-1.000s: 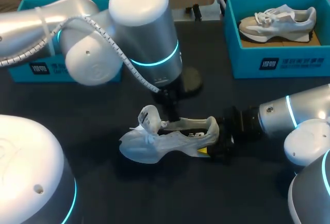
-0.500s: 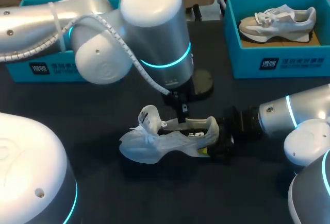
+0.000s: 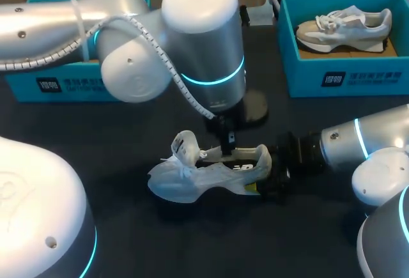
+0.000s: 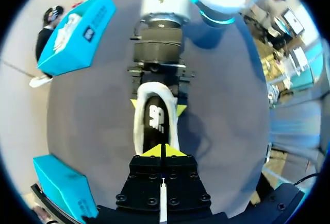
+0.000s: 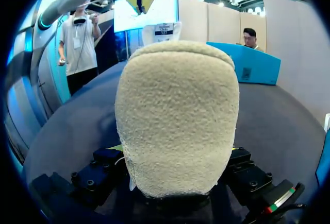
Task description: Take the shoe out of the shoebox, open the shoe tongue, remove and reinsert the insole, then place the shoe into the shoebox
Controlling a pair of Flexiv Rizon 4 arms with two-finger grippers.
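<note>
Left pincer [image 4: 164, 151]: tips together, empty, poised over the insole [image 4: 156, 126]. Shoe [image 3: 211, 169] lies on the worktop [image 3: 192, 239], outside both the left shoebox [image 3: 64, 85] and the right shoebox [image 3: 339, 77]. Right pincer [image 4: 158, 105] is clamped on its heel. Risk: closed tips likely skid off the insole instead of pinching it, or lever the shoe out of the heel grip. Box-front print and insole mark: not transcribed.
</note>
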